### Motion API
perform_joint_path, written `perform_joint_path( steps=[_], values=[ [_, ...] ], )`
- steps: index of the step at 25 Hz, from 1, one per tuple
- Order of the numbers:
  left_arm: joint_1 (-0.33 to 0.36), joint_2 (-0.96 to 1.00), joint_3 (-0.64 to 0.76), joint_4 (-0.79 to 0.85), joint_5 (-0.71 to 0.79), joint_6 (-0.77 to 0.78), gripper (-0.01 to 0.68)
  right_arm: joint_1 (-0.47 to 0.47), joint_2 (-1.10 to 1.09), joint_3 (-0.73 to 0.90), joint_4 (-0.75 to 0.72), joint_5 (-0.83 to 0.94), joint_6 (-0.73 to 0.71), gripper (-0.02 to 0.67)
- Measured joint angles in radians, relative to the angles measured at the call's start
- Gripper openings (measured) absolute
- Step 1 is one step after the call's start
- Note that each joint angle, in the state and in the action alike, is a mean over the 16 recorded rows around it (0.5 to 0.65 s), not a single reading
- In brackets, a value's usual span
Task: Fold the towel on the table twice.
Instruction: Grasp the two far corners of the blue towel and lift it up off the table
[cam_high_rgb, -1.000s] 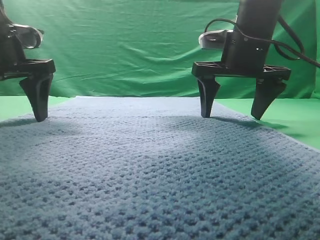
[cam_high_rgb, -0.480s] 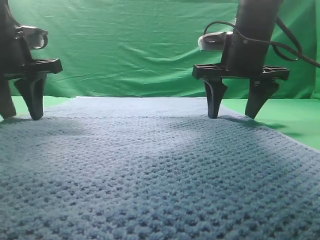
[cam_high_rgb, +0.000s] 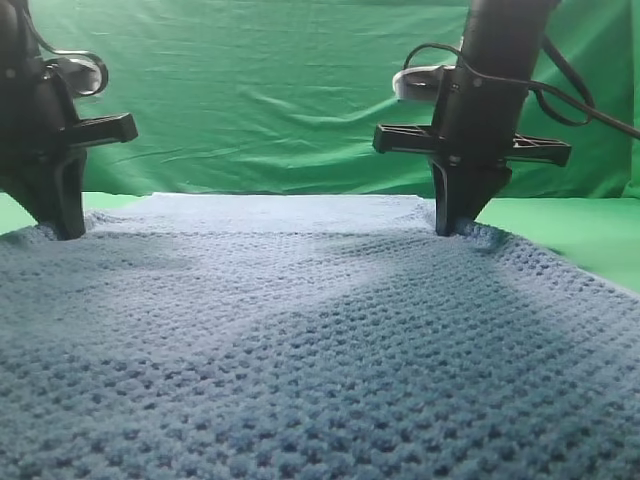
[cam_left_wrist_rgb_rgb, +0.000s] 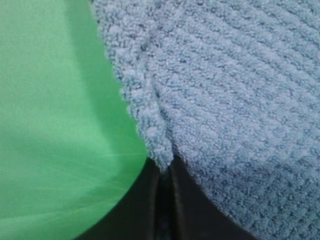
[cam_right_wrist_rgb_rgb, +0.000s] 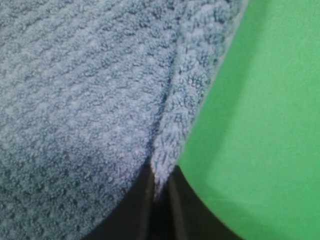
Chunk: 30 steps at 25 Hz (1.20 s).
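Towel (cam_high_rgb: 320, 340) cut off below; left pincer (cam_high_rgb: 55, 225) cropped at edge.

towel (cam_high_rgb: 320, 350) on table (cam_high_rgb: 590, 235), left gripper (cam_high_rgb: 62, 232) at far-left edge, right gripper (cam_high_rgb: 452, 230) right of centre

My two dark fingers (cam_right_wrist_rgb_rgb: 142, 210) come up from the bottom edge, pressed close together, with only a thin ridge of the towel (cam_right_wrist_rgb_rgb: 80, 100) pinched in the narrow slot between them; my right gripper (cam_right_wrist_rgb_rgb: 160, 195) is clamped on that fold. From my fingertips the pinched edge runs straight up and away as a raised, bumpy seam, and the rest of the blue-grey waffle cloth spreads out to the left of my fingers. To the right of them, just beside the seam, lies the smooth green table (cam_right_wrist_rgb_rgb: 265, 140).
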Motion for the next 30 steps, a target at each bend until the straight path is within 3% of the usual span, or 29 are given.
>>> perform_joint_path(
  steps=[4, 11, 21, 25, 30],
  values=[
    [-0.001, 0.0, -0.082, -0.009, 0.081, 0.005, 0.0, 0.002, -0.021, -0.056, -0.012, 0.037, 0.001, 0.007],
    [-0.004, -0.031, -0.346, -0.019, 0.207, 0.004, 0.0, 0.006, -0.081, -0.26, -0.079, 0.092, 0.002, 0.0],
    [-0.006, -0.081, -0.776, -0.029, 0.183, 0.001, 0.0, -0.009, -0.135, -0.642, -0.186, 0.048, 0.002, 0.0],
    [-0.006, -0.079, -0.862, -0.03, 0.169, 0.001, 0.0, -0.025, -0.138, -0.711, -0.211, 0.021, 0.002, 0.0],
    [-0.007, -0.068, -0.874, -0.031, 0.182, -0.001, 0.0, -0.046, -0.137, -0.694, -0.225, 0.014, 0.002, 0.0]
  ],
)
